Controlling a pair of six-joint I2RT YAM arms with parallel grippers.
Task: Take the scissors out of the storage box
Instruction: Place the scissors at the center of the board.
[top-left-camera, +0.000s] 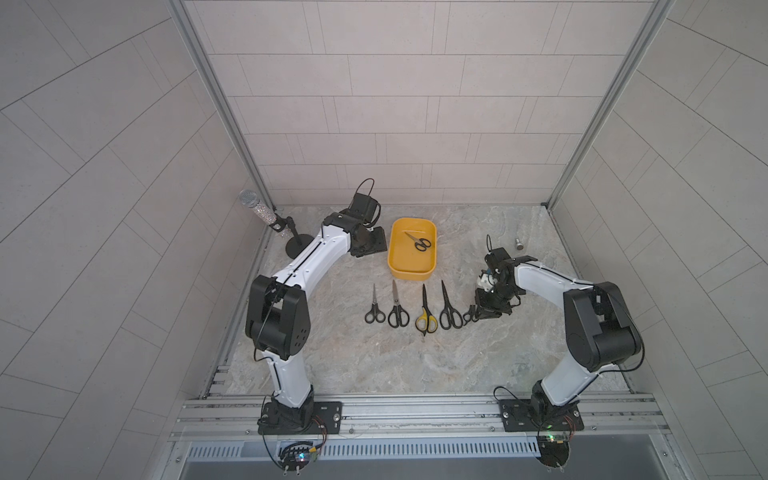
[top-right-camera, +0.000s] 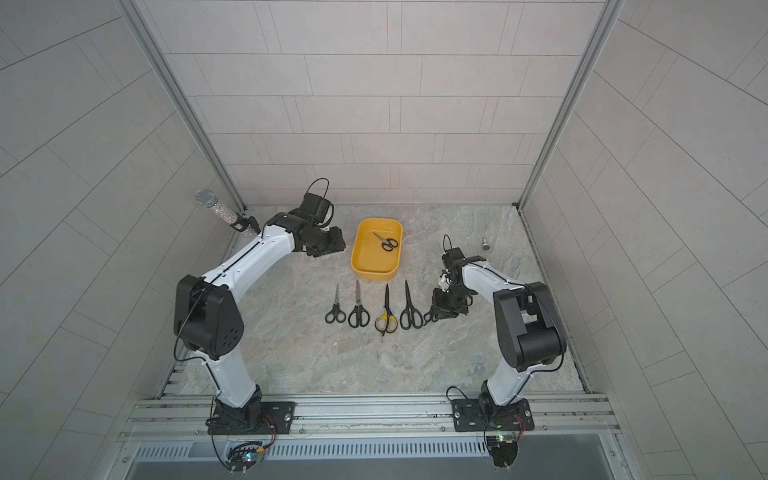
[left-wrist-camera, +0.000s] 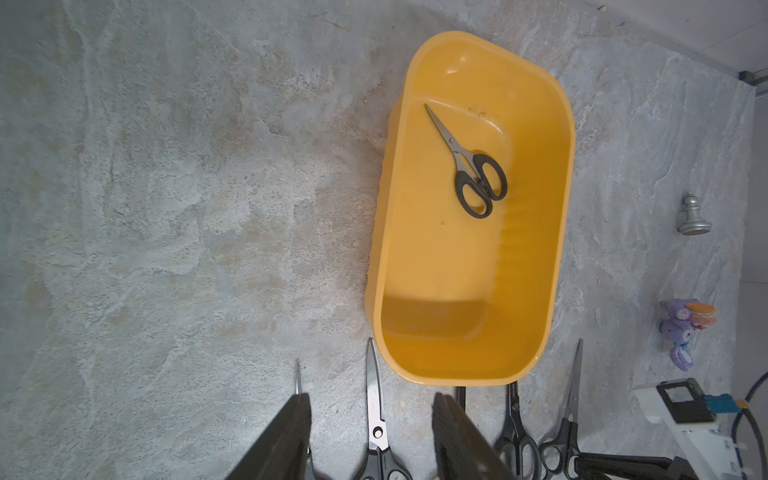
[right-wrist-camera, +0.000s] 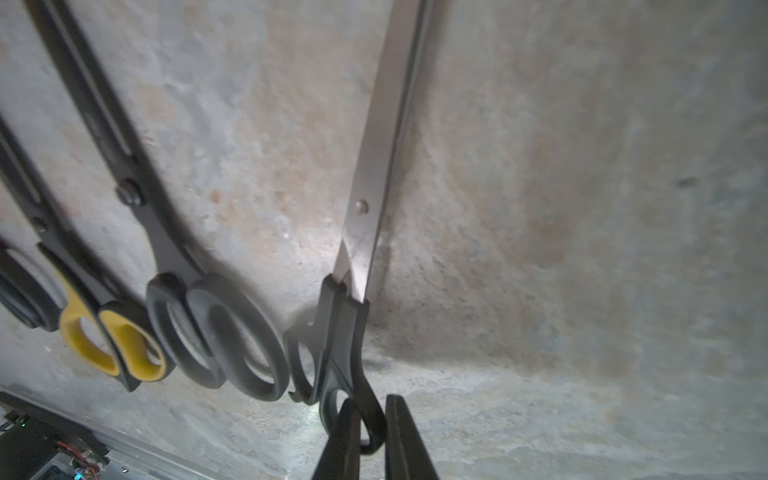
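The mustard-yellow storage box (top-left-camera: 409, 259) (top-right-camera: 374, 262) (left-wrist-camera: 440, 257) stands at the back middle of the table. One small black-handled pair of scissors (top-left-camera: 419, 241) (left-wrist-camera: 473, 170) lies inside it. Several pairs lie in a row in front of the box, among them a yellow-handled pair (top-left-camera: 427, 322). At the row's right end my right gripper (top-left-camera: 482, 311) (right-wrist-camera: 372, 401) is shut on a handle loop of a steel-bladed pair (right-wrist-camera: 374, 174), whose blade lies low near the table. My left gripper (top-left-camera: 368, 243) (left-wrist-camera: 370, 399) hangs open and empty, left of the box.
A microphone on a stand (top-left-camera: 257, 208) stands at the back left corner. A silver chess pawn (top-left-camera: 518, 243) (left-wrist-camera: 692, 216) stands at the back right. A small purple toy (left-wrist-camera: 681, 328) lies on the table near my right arm.
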